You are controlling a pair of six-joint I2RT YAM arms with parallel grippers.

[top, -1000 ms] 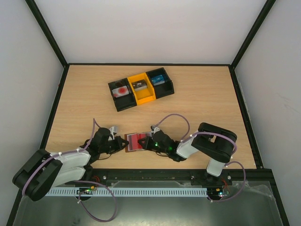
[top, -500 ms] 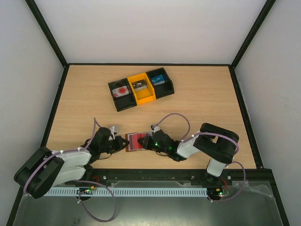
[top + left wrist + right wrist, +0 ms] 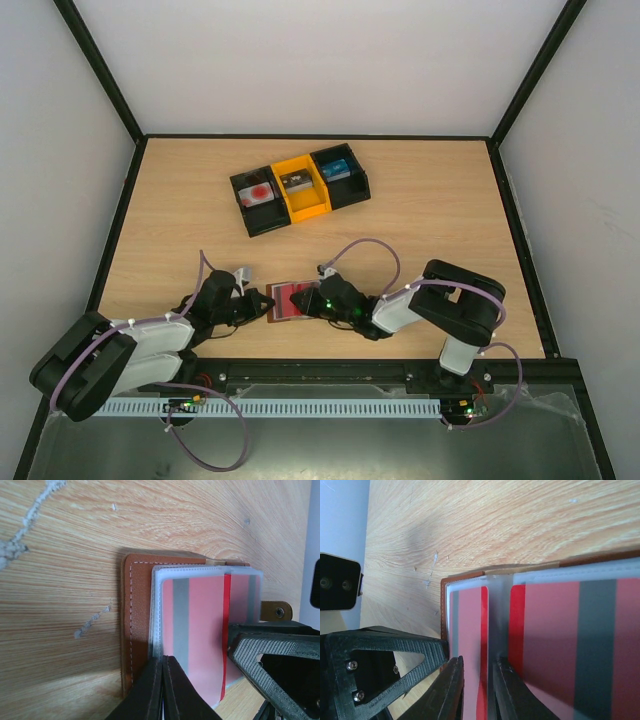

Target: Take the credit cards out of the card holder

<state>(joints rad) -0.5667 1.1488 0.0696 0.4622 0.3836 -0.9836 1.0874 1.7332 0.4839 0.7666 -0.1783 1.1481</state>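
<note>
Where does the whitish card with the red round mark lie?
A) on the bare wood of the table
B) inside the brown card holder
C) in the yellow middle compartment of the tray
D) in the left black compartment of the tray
D: in the top view the whitish card lies in the left black compartment of the tray, well apart from the card holder.

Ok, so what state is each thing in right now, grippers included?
card holder: lying open, clear sleeves facing up.
red card: inside a clear sleeve, not out yet.
white card: out of the holder, lying in the tray's left black compartment.
tray: something in each of its three compartments.
left gripper: shut on the card holder's edge.
right gripper: narrowly open, fingers either side of the red card's edge.
</note>
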